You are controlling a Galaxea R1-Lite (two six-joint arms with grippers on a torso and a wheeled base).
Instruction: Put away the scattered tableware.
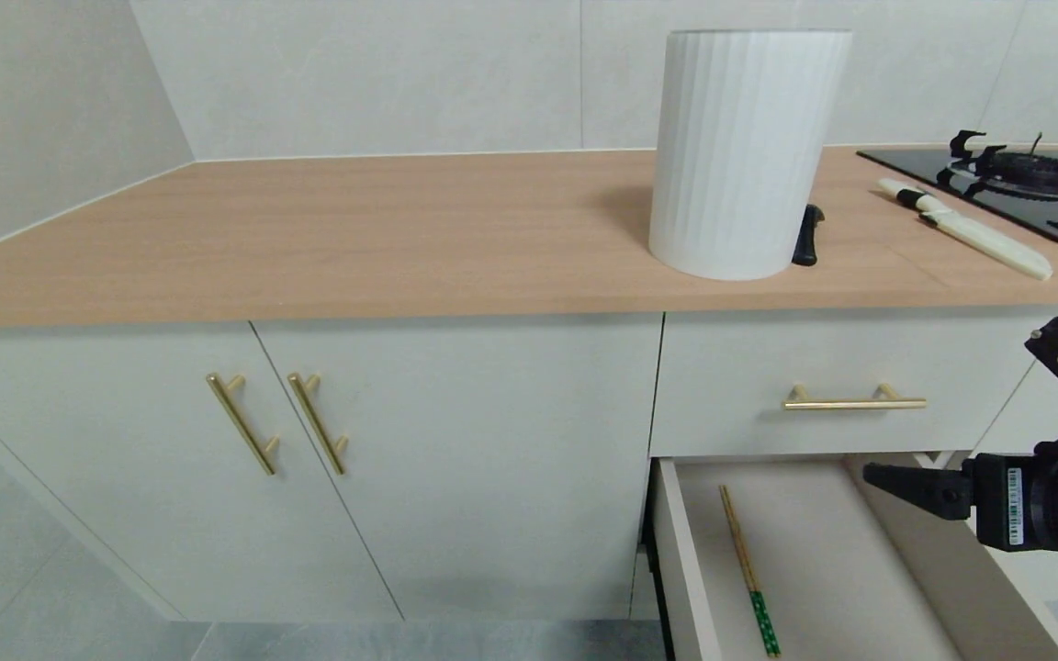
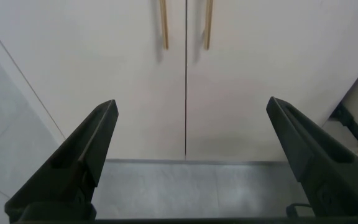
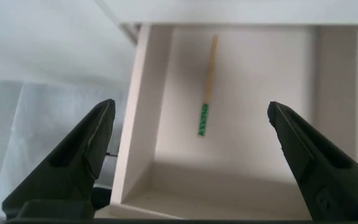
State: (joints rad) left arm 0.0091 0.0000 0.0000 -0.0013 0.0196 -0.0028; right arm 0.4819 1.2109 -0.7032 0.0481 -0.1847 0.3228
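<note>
one label shows: a narrow white sticker (image 1: pixel 1014 508), set upright on the black wrist (image 1: pixel 1057 500) just behind the right gripper (image 1: pixel 887 479). it bears a barcode of thin black lines with a row of tiny characters alongside, and these are too small to read. nothing else carries words, numbers or signs that can be read.
</note>
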